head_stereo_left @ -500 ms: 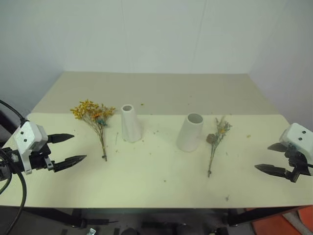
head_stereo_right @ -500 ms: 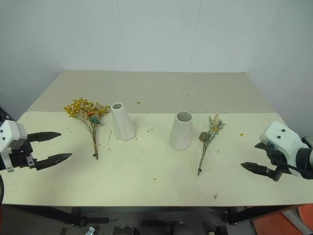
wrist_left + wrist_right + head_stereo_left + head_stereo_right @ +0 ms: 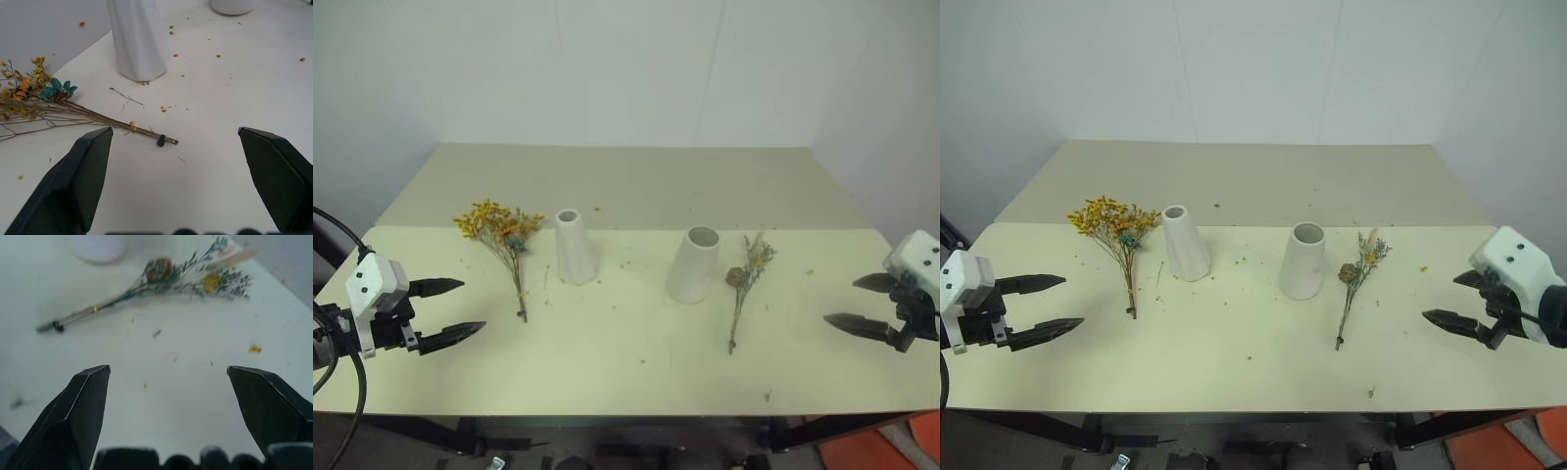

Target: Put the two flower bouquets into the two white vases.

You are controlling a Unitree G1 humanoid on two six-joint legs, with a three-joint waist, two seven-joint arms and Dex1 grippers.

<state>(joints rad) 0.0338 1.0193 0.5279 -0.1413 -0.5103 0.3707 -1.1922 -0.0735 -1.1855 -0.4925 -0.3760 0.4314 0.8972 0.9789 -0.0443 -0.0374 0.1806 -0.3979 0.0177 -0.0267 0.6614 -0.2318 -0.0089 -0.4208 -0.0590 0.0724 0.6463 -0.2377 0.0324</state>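
Nothing lifted yet: bushy yellow-orange dried bouquet [image 3: 499,230] lying beside slim white vase [image 3: 574,246], sparse greenish sprig bouquet [image 3: 746,276] beside wider cone vase [image 3: 694,264]. Left gripper [image 3: 450,308] and right gripper [image 3: 862,304] spread wide, empty. Next, probably, reaching for stems.

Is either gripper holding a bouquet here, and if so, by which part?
Nothing is held. Left gripper and right gripper are open; both bouquets lie on the table.

left pincer [image 3: 450,308]: spread wide, empty | right pincer [image 3: 863,305]: spread wide, empty
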